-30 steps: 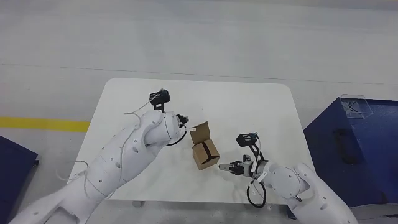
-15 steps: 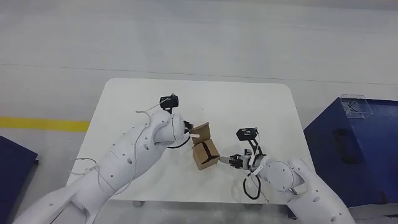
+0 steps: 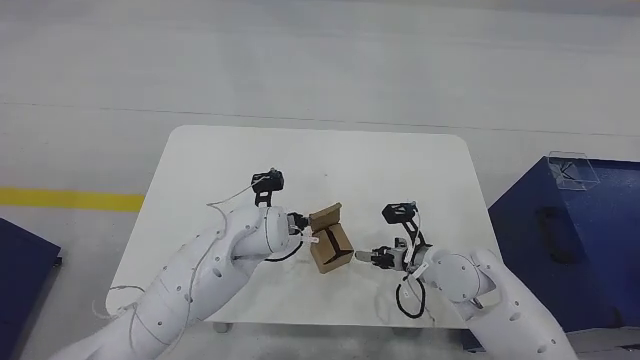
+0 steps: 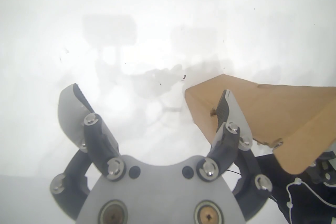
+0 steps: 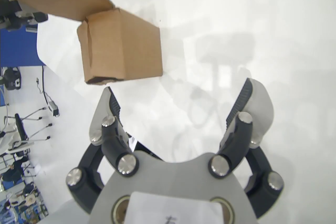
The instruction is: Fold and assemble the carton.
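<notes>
Carton (image 3: 330,240) sits on the white table (image 3: 400,160), front-middle, between both grippers. It's plain brown cardboard, boxy body, one flap raised at an angle.

From the left wrist view the carton (image 4: 262,109) is cut off at the frame edge. Left gripper (image 4: 150,89) has its fingers spread wide, and one ribbed black pad (image 4: 221,107) overlaps the flap's edge. I can't tell if it's touching.

Right gripper (image 5: 177,86) is also spread, nothing between the fingers, one fingertip just beside the carton (image 5: 120,49). The bottom seam looks ragged; the interior is hidden.
</notes>
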Tool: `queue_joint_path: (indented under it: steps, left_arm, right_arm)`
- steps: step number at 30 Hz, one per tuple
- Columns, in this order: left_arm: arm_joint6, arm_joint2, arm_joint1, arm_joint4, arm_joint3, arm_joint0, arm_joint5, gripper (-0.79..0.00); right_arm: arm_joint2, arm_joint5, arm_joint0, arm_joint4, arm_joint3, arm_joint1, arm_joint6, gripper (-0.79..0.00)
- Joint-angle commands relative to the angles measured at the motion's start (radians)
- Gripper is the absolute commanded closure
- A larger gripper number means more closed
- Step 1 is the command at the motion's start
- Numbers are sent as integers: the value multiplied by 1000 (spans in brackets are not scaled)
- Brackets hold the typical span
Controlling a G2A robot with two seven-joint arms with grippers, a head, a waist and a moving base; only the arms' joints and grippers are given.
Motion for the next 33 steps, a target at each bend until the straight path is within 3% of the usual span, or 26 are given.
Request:
queue_joint_path:
  steps: [1, 19, 33]
  left_arm:
    - [-7, -4, 3, 11, -18, 10, -5, -785]
    - [-50, 23, -11, 104, -88, 55, -29, -785]
    - [-44, 45, -35, 154, -110, 86, -22, -785]
  right_arm:
    - [-5, -4, -7, -34, 3, 1, 8, -785]
    - [-47, 27, 26, -76, 80, -29, -97, -785]
    - [42, -1, -5, 19, 49, -35, -203, -785]
